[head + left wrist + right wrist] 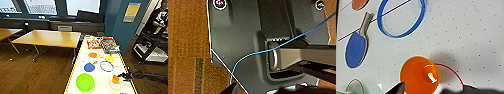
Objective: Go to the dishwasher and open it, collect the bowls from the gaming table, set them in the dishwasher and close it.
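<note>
**Right gripper at the orange bowl on the gaming table**

I am looking down along the gaming table (100,75), a long white top with yellow edges that runs away from me. The green bowl (85,82) sits upright at the near end, left of the middle. The orange bowl (115,79) stands to its right, near the right edge, on a thin red printed ring (453,72). The two bowls are apart.

My right gripper (124,75) comes in from the right, low over the table edge, and its tip is just beside the orange bowl. In the right wrist view the orange bowl (419,75) is close in front of the camera, open side up, with dark finger parts at either side of it. I cannot tell whether they touch the bowl, nor whether the jaws are released or clenched.

Further along the table lie a blue paddle (89,67), a blue ring (106,66), a yellow disc (109,59), an orange disc (92,55), and two colourful boxes (103,44) at the far end.

The left wrist view gives me the robot's own dark plate, a thin blue cable (250,53) and wooden floor (188,45). I cannot tell the state of the left jaws.

A wooden table (50,38) stands to the left. A person (157,20) stands far right beside a dark cart (150,47).
</note>
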